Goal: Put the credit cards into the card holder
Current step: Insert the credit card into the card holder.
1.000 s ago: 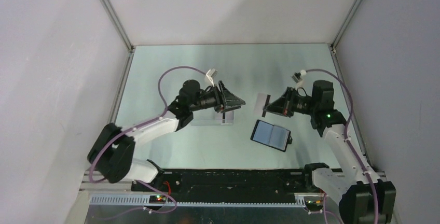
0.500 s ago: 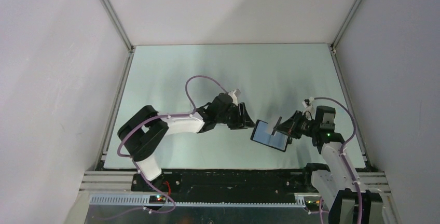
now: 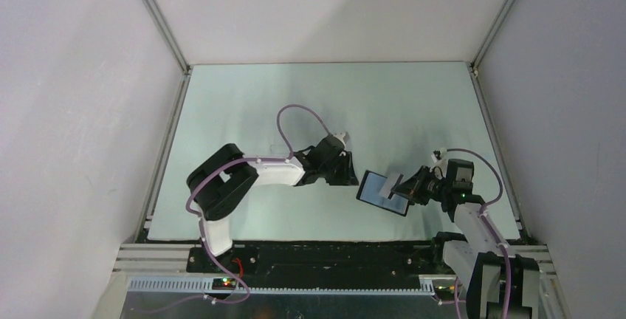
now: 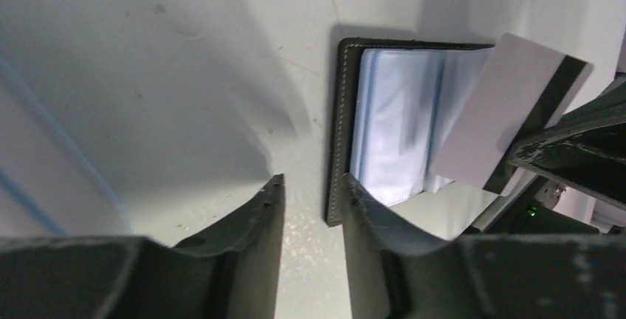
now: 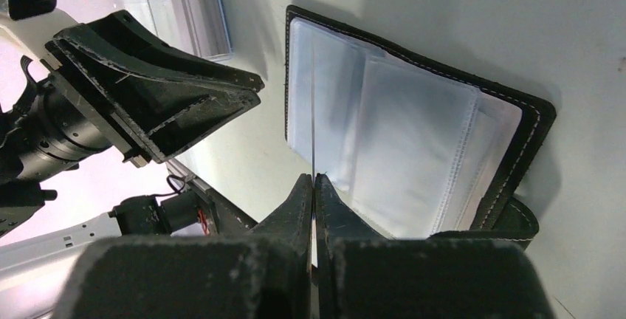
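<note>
Pale tabletop (image 3: 295, 97) enclosed by white walls, shown in 3 views. My right gripper (image 5: 314, 179) has its 2 fingers pressed together on 1 credit card (image 4: 502, 105), pinching it at 1 edge. From my right wrist the card appears edge-on as a thin line. From my left wrist its whitish face and a dark stripe along 1 side are visible. It hangs tilted over the card holder (image 5: 413, 134), its free corner above the pale grey-blue pockets; whether it touches them I cannot tell.

My left gripper (image 4: 310, 186) has its fingers parted, with bare table showing in the gap. 1 fingertip sits at the holder's stitched black corner; contact cannot be told.

The holder lies open and flat, pockets up, between my 2 grippers in the near right part of the table. A clear plastic box (image 5: 195, 9) lies beyond my left gripper.
</note>
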Motion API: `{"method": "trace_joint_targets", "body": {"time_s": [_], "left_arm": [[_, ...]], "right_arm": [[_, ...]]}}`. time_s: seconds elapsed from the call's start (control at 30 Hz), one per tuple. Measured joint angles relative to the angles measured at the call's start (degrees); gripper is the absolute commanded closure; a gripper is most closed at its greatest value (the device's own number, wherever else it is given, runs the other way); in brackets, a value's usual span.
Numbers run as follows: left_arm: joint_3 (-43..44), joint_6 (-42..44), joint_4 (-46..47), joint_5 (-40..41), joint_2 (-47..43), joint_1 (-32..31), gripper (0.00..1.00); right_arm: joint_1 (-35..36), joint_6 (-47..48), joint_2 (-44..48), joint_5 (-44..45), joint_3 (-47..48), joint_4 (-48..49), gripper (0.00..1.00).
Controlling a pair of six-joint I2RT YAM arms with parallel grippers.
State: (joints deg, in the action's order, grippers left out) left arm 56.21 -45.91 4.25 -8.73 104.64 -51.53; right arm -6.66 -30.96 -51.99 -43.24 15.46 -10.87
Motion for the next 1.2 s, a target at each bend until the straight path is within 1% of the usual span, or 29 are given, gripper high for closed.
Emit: {"method": "trace_joint_targets", "body": {"time_s": [0.13,0.23,0.33,0.5,0.77,1.2], "left_arm": [[1.49,0.02,-0.57,-0.11,2.12,-0.28,0.69],[2.01,-0.13,-0.28,-0.76,3.56,-0.46,0.72],[2.62,-0.11,-0.28,-0.9,4.13,-0.48,0.74],[2.71,-0.09,-0.33,-0.96,4.26,-0.48,0.78],[3.21,-0.11,-0.11,-1.46,4.9,-0.48,0.8],[4.24,-0.09,0.26,-2.49,6.08,-0.52,0.84]], "right_arm": [[-0.04,0.0,-0.5,0.94,-0.42,0.42,1.0],[-0.15,-0.04,1.22,2.54,-0.42,0.02,1.0],[-0.22,-0.02,2.97,4.24,-0.42,-0.57,1.0],[-0.31,0.0,2.23,6.03,-0.42,-1.42,1.0],[-0.33,-0.2,1.92,8.35,-0.42,-2.16,1.0],[-0.33,-1.73,0.44,6.45,-1.62,0.2,1.0]]}}
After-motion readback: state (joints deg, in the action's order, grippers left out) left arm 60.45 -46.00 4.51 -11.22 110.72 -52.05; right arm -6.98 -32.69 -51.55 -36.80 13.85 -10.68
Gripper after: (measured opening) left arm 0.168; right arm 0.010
